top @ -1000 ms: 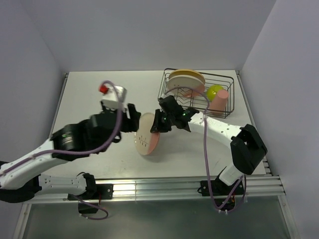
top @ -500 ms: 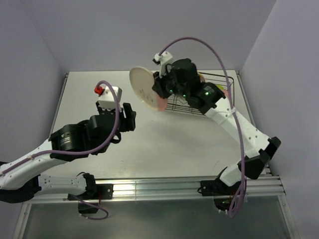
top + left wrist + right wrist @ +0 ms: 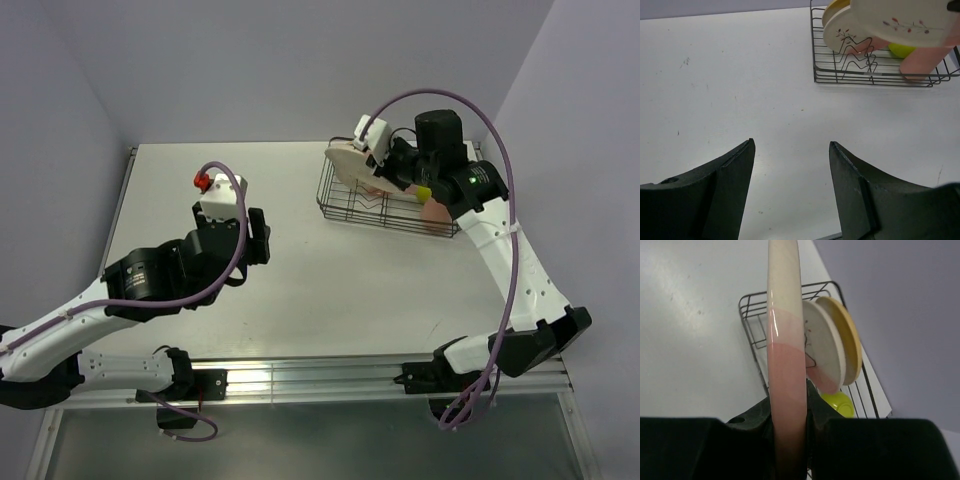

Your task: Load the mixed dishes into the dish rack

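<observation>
My right gripper (image 3: 372, 165) is shut on the rim of a cream plate with a pink segment (image 3: 345, 158) and holds it over the left end of the black wire dish rack (image 3: 340, 205). In the right wrist view the plate (image 3: 785, 340) stands edge-on between the fingers, above the rack (image 3: 754, 330). Two plates (image 3: 826, 357) stand in the dividers, the far one yellow (image 3: 852, 340). The lime-green bowl (image 3: 840, 402) and the pink cup (image 3: 436, 212) sit in the rack's right part. My left gripper (image 3: 262, 238) is open and empty over bare table, as the left wrist view (image 3: 790, 150) shows.
The white table (image 3: 300, 300) is walled at the back and sides. The rack (image 3: 815, 60) stands at the back right, near the right wall. My right arm's purple cable (image 3: 505, 200) loops above it.
My right gripper has carried the plate from mid-table, near the left gripper, up and right to above the rack's left end. The left arm has barely moved.
</observation>
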Robot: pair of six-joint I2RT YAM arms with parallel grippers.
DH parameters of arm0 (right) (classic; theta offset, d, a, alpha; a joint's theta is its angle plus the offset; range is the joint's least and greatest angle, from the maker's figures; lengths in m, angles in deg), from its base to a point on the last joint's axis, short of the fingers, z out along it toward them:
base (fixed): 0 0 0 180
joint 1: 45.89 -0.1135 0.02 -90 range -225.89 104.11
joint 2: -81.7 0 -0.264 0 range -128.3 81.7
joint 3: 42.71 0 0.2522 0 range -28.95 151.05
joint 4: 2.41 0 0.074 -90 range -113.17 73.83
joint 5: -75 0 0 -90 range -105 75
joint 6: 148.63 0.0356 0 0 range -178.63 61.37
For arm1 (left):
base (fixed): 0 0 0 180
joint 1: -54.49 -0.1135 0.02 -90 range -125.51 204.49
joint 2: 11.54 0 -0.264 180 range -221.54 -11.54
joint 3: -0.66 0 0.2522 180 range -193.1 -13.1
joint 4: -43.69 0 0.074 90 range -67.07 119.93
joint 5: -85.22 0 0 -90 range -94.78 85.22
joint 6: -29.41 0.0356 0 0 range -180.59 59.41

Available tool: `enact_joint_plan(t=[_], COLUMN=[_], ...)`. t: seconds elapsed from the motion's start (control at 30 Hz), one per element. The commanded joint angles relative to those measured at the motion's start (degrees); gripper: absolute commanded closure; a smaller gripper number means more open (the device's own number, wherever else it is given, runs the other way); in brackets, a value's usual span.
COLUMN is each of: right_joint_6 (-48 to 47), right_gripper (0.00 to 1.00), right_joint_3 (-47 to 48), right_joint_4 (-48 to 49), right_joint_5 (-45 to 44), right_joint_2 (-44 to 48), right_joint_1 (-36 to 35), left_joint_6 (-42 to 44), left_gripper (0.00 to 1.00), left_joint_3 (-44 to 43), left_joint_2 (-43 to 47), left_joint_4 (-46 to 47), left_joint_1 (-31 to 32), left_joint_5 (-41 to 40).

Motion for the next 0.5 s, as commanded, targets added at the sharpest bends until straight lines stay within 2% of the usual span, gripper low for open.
enact_joint_plan(t=[0.0,0.47], right_joint_6=[-13.1,-20.1], right_gripper=[1.00,1.00], right_joint_3=[0.0,1.6], right_joint_4=[2.9,-0.5], right_joint_5=[10.3,14.2], right_joint_2=[3.2,-3.6], right_joint_1=[2.9,8.1], left_joint_6=[0.2,0.4], left_gripper=[0.33,0.34], left_joint_3=[-1.6,-2.4], left_joint_2=[-0.1,-3.0], left_joint_4=[-0.5,-0.8], left_joint_1=[-1.2,-5.3], left_joint_5=[1.1,4.8])
